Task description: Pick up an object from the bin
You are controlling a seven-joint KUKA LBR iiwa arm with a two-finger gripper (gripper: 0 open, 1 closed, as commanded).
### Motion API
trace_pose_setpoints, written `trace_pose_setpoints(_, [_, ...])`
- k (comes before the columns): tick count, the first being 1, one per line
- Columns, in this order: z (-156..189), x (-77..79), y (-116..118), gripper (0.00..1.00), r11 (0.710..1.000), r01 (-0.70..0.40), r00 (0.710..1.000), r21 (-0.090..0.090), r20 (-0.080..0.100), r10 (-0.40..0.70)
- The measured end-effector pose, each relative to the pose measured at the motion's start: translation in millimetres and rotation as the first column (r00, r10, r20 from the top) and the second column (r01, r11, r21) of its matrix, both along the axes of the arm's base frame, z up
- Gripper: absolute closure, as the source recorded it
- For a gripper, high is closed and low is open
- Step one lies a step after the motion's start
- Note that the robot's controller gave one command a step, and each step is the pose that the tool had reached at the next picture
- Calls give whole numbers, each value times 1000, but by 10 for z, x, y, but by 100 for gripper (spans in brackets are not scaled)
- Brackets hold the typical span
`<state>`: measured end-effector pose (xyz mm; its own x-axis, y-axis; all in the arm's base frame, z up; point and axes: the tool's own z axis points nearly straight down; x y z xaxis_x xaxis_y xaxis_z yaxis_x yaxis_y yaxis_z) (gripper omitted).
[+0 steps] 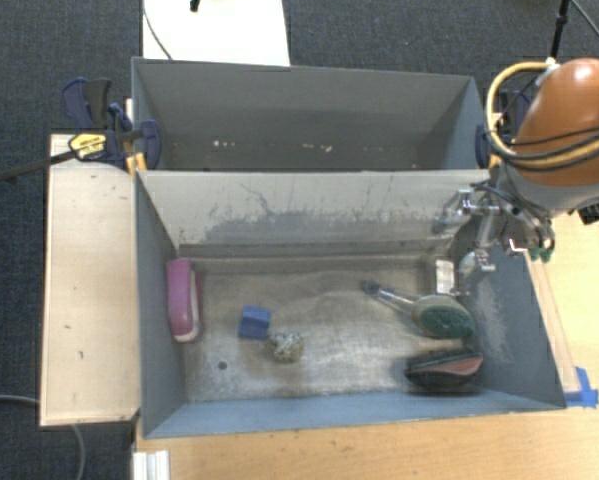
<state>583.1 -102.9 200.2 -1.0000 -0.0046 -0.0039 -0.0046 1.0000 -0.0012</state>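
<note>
One hand (449, 274) near green brush (441, 319)

From my console this reads as a robotics lab on an office-type floor: dark grey carpet (39, 28) lies all round the grey metal bin (299, 118), black cables (563, 18) trail across it, and the arm's orange-covered wrist (574, 98) hangs over the bin's right side.
</note>
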Motion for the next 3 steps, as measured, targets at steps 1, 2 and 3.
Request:
trace_pose_setpoints(1, [-1251, -84, 218, 0, 978, 207, 978, 5, -11, -207])
trace_pose_setpoints(2, [-1229, -79, 203, 100, 979, 205, 979, 3, -7, -204])
trace_pose_setpoints(3, [782, -166, 432, 100, 980, -198, 980, -1, 6, 198])
